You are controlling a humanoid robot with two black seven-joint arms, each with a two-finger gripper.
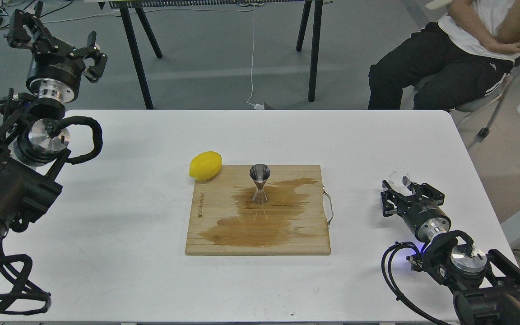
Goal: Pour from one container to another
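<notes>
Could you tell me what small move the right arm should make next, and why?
Probably carry the glass cup left toward the jigger. The right end effector appears to grip the cup, well right of the cutting board, where the jigger stands upright; pouring from there would miss.

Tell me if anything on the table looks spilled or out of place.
Yes: a dark wet patch spreads across the wooden cutting board, around the base of the small steel hourglass jigger and toward the board's front and right side. It looks like spilled liquid. The jigger itself stands upright, and the yellow lemon looks undisturbed.
</notes>
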